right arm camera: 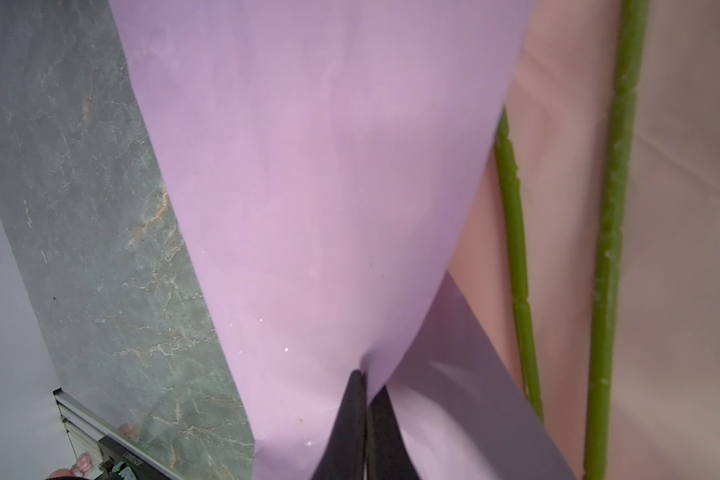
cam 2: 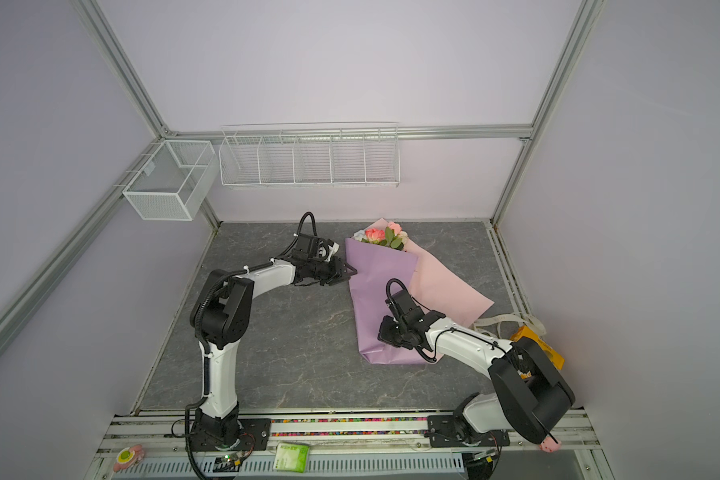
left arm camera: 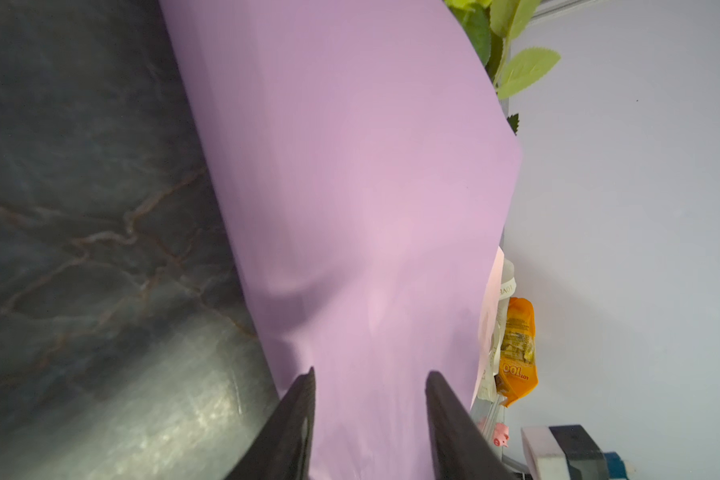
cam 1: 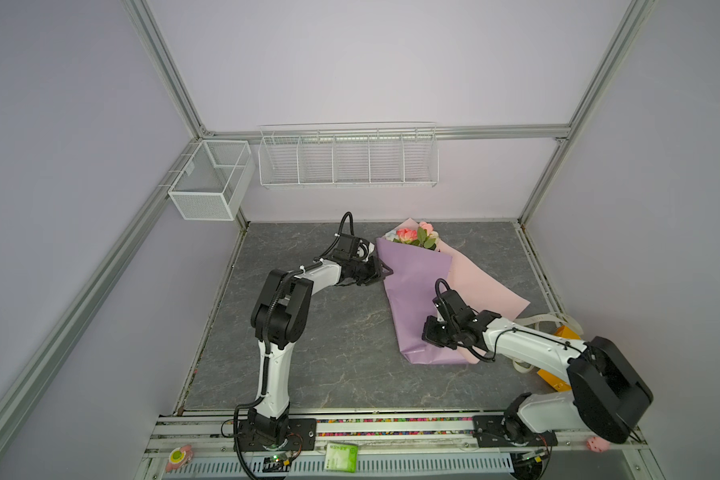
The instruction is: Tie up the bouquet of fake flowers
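My left gripper [cam 1: 384,272] sits at the left edge of the lilac paper [cam 1: 416,299], jaws apart, elbow bent high. My right gripper [right arm camera: 364,380] is pinched closed on that paper's near end, wrist tipped down.

**Odds and ends around the grey slab**

A grey marble-patterned tabletop [cam 1: 308,353] carries a lilac wrapping paper sheet [cam 1: 416,299], folded over, with its pink side showing to the right. Past that corner, a cream lettered ribbon [cam 1: 545,319] trails beside an orange plastic packet [cam 1: 568,333]. A divided white wire rack [cam 1: 348,160] hangs on the back wall. A white mesh basket [cam 1: 208,183] is fixed to the left frame, and a small green packet [cam 1: 341,457] sits on the front rail.
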`<action>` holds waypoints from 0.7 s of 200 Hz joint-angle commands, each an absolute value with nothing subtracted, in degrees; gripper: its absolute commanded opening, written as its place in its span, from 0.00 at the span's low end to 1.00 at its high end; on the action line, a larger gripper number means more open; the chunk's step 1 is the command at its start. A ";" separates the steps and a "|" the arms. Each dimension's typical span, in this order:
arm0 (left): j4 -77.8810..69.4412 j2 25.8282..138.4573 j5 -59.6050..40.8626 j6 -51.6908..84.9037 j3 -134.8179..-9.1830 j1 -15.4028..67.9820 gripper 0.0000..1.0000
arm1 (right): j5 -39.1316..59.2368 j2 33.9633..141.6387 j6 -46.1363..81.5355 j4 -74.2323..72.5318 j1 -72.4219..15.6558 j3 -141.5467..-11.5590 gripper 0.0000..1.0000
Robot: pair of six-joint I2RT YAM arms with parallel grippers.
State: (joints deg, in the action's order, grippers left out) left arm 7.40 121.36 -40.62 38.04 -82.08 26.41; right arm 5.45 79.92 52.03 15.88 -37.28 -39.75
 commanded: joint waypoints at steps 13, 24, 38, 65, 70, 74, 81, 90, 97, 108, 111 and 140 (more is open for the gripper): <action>6.76 121.01 -42.22 38.71 -81.59 26.85 0.43 | 6.15 81.99 51.51 17.45 -37.78 -39.20 0.06; 7.56 121.61 -42.70 38.59 -82.48 26.81 0.43 | 6.24 82.36 51.37 17.49 -37.84 -39.37 0.06; 8.71 122.48 -42.76 38.04 -83.23 26.81 0.42 | 6.72 82.66 51.09 16.79 -38.11 -39.55 0.06; 8.62 122.28 -42.43 38.10 -82.59 26.82 0.41 | 7.42 83.73 50.74 15.32 -38.58 -40.29 0.07; 8.54 121.95 -42.13 38.00 -82.30 26.81 0.41 | 7.66 84.06 50.68 15.01 -38.74 -40.49 0.07; 8.74 121.67 -41.82 37.90 -82.06 26.81 0.41 | 7.83 84.38 50.67 14.82 -38.86 -40.71 0.07; 9.07 120.98 -41.01 37.57 -81.71 26.85 0.41 | 7.99 84.87 50.63 14.60 -39.00 -41.06 0.07; 9.42 120.03 -40.25 37.30 -81.15 26.85 0.41 | 7.95 85.48 50.71 14.54 -39.25 -41.46 0.07; 9.94 119.02 -41.03 37.14 -81.10 26.93 0.40 | 7.77 85.76 50.84 14.65 -39.37 -41.79 0.07; 10.80 116.58 -43.55 35.50 -81.17 27.91 0.40 | 7.23 85.96 51.06 14.94 -39.60 -41.92 0.07; 11.34 115.87 -43.39 35.01 -81.19 28.28 0.40 | 7.11 85.89 51.14 14.94 -39.59 -41.92 0.07; 11.40 114.31 -43.77 37.54 -78.78 30.39 0.39 | 5.34 85.61 51.35 15.96 -39.68 -42.00 0.08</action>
State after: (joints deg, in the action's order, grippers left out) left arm 11.27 117.30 -42.00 37.21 -80.31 28.34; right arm 6.79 85.30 51.18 15.18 -39.27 -40.97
